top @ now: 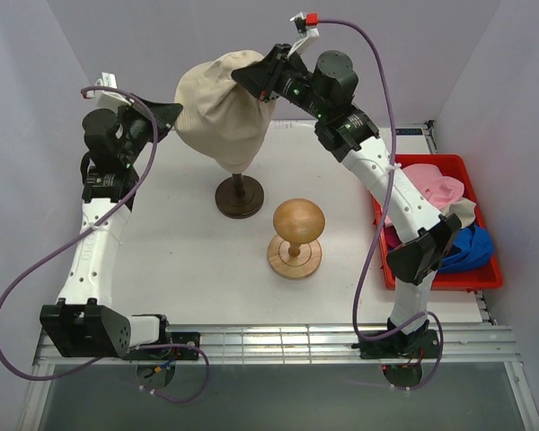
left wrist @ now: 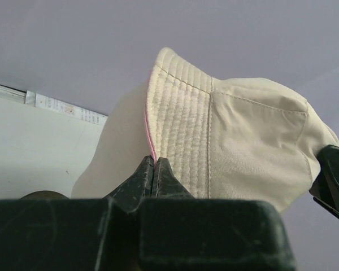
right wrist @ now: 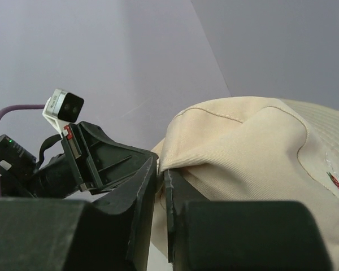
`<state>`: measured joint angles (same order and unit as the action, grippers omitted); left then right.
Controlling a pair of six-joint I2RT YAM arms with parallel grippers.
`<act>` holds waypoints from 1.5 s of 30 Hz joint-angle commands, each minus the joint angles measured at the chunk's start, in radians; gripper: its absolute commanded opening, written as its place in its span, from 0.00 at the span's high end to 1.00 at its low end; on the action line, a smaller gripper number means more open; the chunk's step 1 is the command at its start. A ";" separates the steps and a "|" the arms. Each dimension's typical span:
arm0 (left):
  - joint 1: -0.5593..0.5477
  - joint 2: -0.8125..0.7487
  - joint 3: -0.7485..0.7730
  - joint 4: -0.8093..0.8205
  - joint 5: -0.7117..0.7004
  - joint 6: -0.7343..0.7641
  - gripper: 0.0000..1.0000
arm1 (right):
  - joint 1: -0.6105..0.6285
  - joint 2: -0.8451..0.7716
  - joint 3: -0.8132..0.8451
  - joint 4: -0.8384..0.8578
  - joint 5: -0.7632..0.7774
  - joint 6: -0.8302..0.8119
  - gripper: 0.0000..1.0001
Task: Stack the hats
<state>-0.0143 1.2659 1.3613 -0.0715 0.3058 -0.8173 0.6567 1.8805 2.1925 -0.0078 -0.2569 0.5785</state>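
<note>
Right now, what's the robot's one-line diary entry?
beige hat: over dark stand | left jaws: shut on its brim | right jaws: pinching its cloth | red tray: pink hat, blue hat inside

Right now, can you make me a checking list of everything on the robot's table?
Surface: white table, nothing spilled seen.
Job's things: beige bucket hat draped above a dark stand; pink hat, magenta cap and blue cap in the red bin.
Clutter: bare wooden head form, upright.
Grippers: left fingers shut on the beige hat's brim; right fingers pinching a fold of its crown.
Cables: purple cables loop from both arms.
Surroundings: plain pale walls, nothing else seen.
</note>
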 commanded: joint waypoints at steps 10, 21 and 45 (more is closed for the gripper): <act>0.102 0.038 -0.088 0.052 0.004 -0.094 1.00 | 0.008 -0.083 -0.102 0.054 0.016 -0.057 0.57; 0.103 0.046 -0.185 0.096 0.036 -0.100 1.00 | 0.008 -0.190 -0.211 0.052 0.059 -0.103 0.38; 0.105 0.154 -0.217 0.098 0.118 -0.048 1.00 | -0.282 -0.109 -0.338 0.136 -0.281 0.189 0.27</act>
<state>0.0765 1.3926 1.1381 0.0944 0.4229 -0.9142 0.4347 1.7164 1.8511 0.0067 -0.3805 0.6289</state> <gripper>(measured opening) 0.013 0.727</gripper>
